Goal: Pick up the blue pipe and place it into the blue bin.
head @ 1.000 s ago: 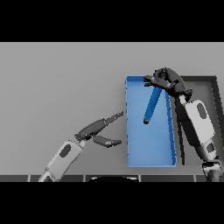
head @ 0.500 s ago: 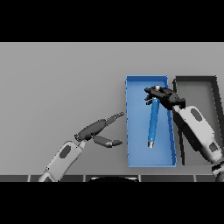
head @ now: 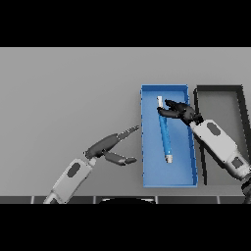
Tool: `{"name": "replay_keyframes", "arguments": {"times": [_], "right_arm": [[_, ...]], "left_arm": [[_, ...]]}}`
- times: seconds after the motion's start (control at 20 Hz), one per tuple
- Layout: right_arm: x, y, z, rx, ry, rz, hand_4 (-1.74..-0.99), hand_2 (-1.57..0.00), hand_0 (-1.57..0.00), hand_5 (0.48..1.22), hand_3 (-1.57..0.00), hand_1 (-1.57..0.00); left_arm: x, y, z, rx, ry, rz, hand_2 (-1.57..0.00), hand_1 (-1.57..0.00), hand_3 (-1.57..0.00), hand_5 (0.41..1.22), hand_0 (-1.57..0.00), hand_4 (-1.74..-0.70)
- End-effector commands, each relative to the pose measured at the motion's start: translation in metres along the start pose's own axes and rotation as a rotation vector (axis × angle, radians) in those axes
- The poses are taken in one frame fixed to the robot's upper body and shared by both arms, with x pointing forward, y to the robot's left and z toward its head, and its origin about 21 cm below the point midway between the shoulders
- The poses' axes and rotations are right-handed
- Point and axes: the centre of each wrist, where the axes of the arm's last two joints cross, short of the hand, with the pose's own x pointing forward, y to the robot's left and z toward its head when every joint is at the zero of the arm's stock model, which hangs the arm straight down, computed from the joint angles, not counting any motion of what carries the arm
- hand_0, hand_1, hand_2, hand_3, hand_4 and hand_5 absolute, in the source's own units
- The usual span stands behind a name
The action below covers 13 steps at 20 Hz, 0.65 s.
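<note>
Left hand (head: 109, 148) over the table (head: 63, 93), near the front edge, just left of the bin's left wall. Fingers straight and relaxed, thumb spread toward the bin, holding nothing, tips short of the wall.

Blue bin (head: 146, 147) on the table right of centre, long axis running front to back, left wall just beside the left fingertips.

Pipe (head: 164, 135) inside the bin, lying along the bin's length with a slight tilt: far end near the far wall, near end with a pale cap toward the middle of the floor. Looks flat on the bin floor, though contact is hard to confirm from above.

Right hand (head: 180, 112) over the far half of the bin, reaching in from the right wall. Fingertips at the far part of the pipe, loosely spread rather than wrapped round it; can't tell if they touch it. Reads as released.

Dark tray (head: 219, 89) just right of the bin, sides close or touching, can't tell which; right forearm crossing over it.
</note>
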Motion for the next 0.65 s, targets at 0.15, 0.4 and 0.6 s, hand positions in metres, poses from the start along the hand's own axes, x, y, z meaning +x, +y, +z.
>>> {"name": "replay_keyframes", "arguments": {"times": [0.15, 0.4, 0.6], "right_arm": [[0.0013, -0.0047, 0.0016, -0.032, -0.014, -0.006, -1.12, -0.02, -0.03, 0.702, -0.02, -0.03], [-0.0006, -0.0048, 0.0009, -0.016, -0.009, -0.001, -1.129, -0.01, -0.01, 0.672, -0.01, -0.01], [-0.0036, -0.0048, -0.003, -0.003, -0.023, -0.005, -1.129, -0.01, -0.01, 0.677, -0.01, -0.01]], "left_arm": [[-0.0001, -0.0025, -0.0018, 0.001, 0.017, 0.007, 0.0, 0.0, 0.0, 0.46, 0.0, -0.91], [-0.0006, -0.0017, -0.0074, -0.008, 0.014, 0.01, 0.0, 0.0, 0.0, 0.464, 0.0, -0.92], [0.006, 0.0036, -0.0055, 0.0, -0.001, 0.012, 0.0, 0.0, 0.0, 0.468, 0.0, -0.92]]}}
